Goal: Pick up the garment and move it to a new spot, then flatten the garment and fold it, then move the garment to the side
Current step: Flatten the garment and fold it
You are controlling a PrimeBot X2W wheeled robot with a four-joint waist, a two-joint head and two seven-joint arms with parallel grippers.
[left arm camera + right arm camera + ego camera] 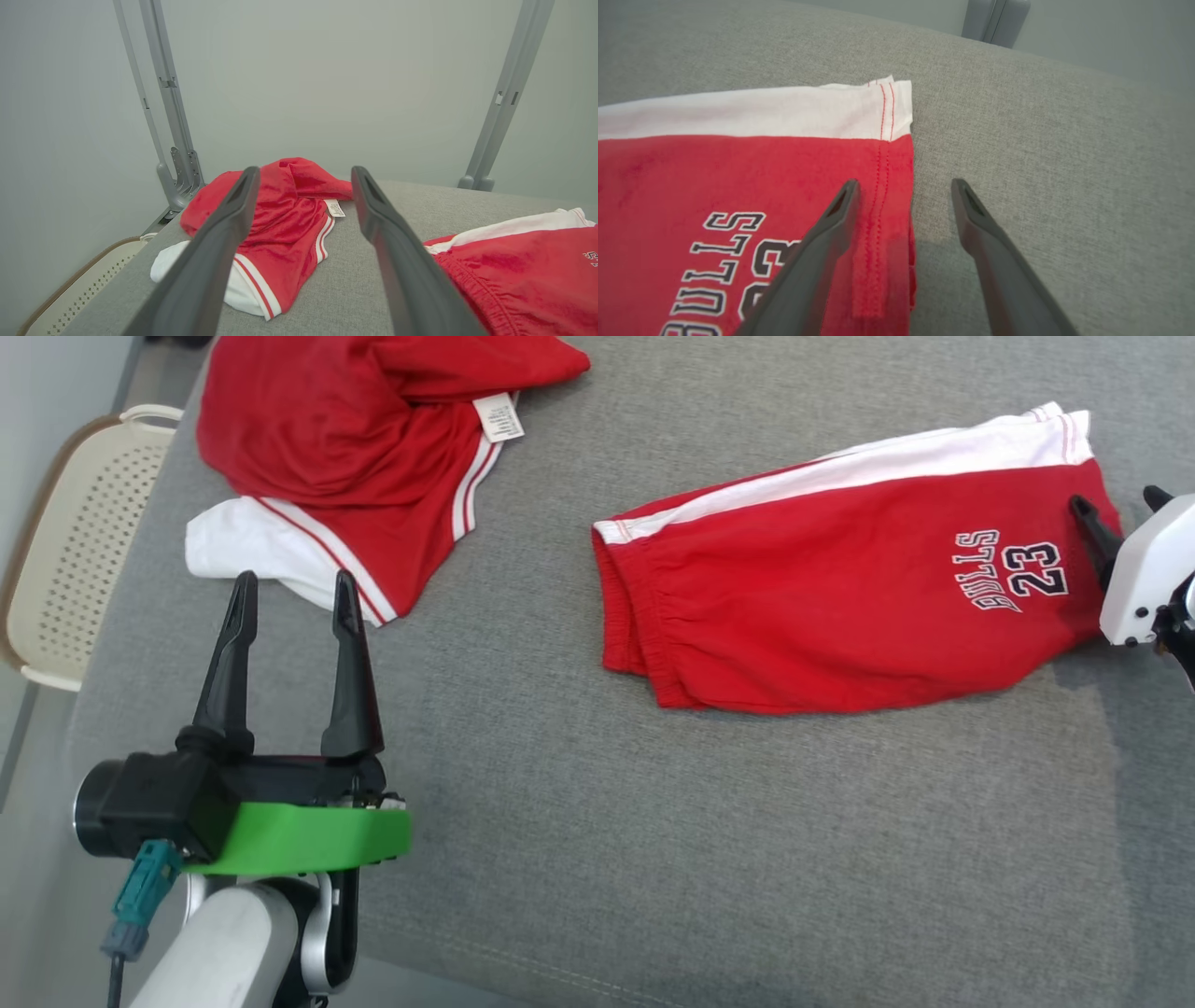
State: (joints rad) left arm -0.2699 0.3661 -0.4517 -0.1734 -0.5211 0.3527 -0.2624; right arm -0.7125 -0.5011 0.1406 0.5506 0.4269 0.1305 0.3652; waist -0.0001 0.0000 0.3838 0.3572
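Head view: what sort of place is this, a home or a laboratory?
Probably a garment-folding test station: a grey fabric-covered table with folded red shorts, a cream perforated basket beside it, and grey metal posts against a bare wall.

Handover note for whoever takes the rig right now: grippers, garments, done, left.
Left gripper: open, empty, hovering near the crumpled red garment.
Right gripper: open, fingers straddling the hem edge of the red shorts, not gripping.
Shorts lie folded on the right of the grey cushion; crumpled garment far left, by the basket.
Done: shorts folded, not yet set aside.
Left: setting the shorts aside, then probably the crumpled garment, untouched.
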